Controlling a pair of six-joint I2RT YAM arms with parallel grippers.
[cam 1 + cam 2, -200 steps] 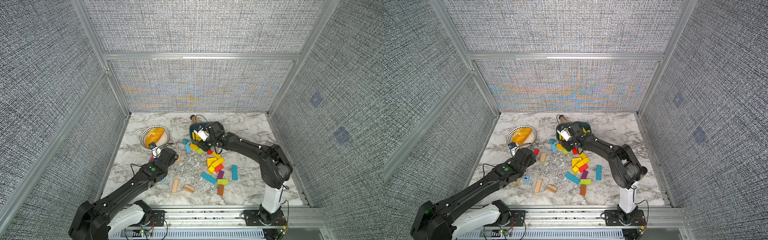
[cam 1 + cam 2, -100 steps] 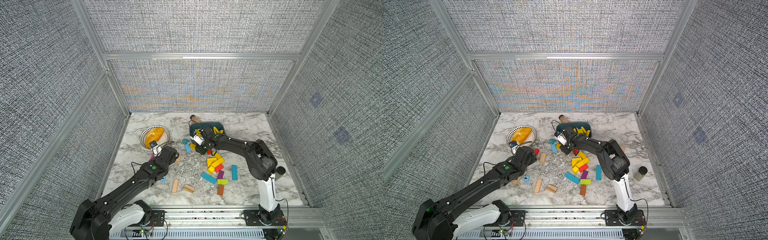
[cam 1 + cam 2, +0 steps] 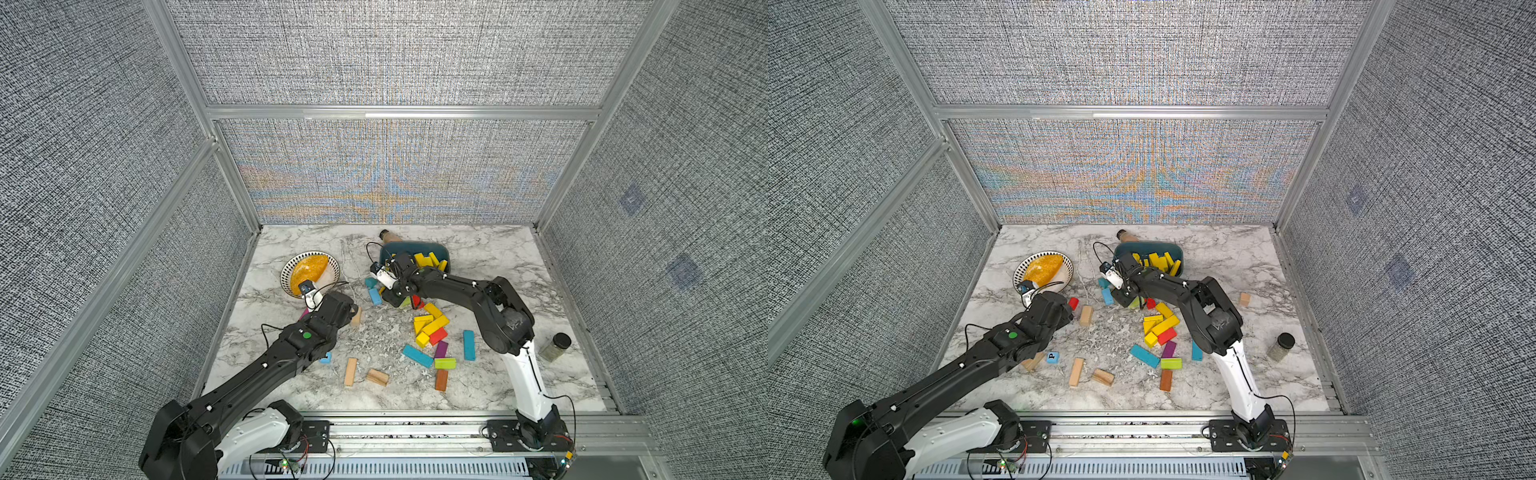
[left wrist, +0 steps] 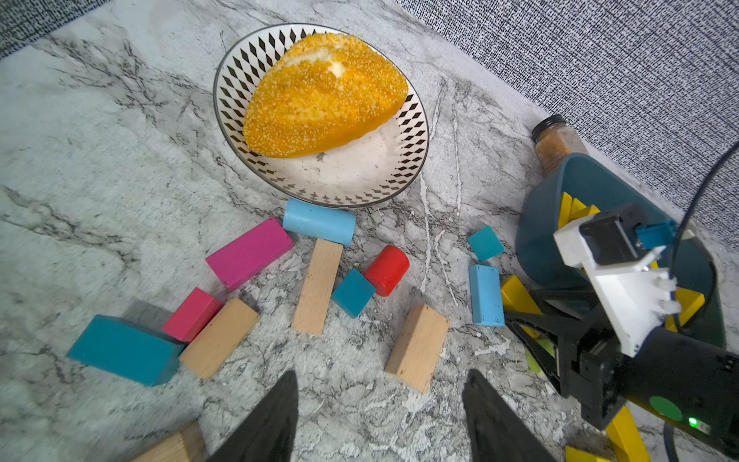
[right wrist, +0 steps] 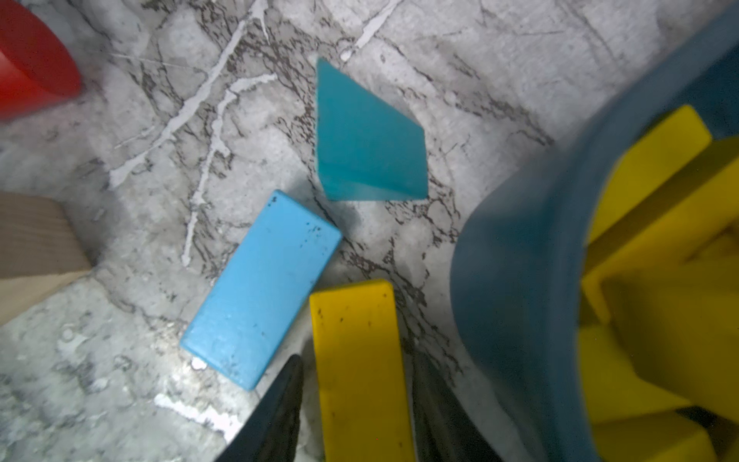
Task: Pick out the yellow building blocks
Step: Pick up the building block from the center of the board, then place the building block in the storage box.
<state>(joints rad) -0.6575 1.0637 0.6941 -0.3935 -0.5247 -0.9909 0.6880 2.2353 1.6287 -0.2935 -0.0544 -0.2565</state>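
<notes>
Several yellow building blocks (image 3: pixel 428 259) (image 3: pixel 1158 262) stand in the teal bin (image 3: pixel 415 245) (image 3: pixel 1148 246). More yellow blocks (image 3: pixel 430 322) (image 3: pixel 1160 322) lie in a cluster on the marble in front of it. My right gripper (image 5: pixel 358 358) (image 3: pixel 395 300) points down at the table just left of the bin. Its fingers straddle a yellow bar (image 5: pixel 352 316) (image 4: pixel 516 296) lying flat, with a thin gap on each side. My left gripper (image 4: pixel 382 374) (image 3: pixel 353 309) hangs open over bare marble with nothing between its fingers, a pale wood block (image 4: pixel 418 346) just ahead.
A patterned bowl (image 3: pixel 332 266) (image 4: pixel 400 176) holding an orange bun stands at the back left. A bottle (image 3: pixel 390 237) lies behind the bin and a spice jar (image 3: pixel 555 347) stands at the right. Blue, teal, red, magenta and wood blocks litter the middle.
My right arm swung from above the bin down to the table at its left, and its jaws have narrowed around a yellow bar. The left arm has hardly moved.
</notes>
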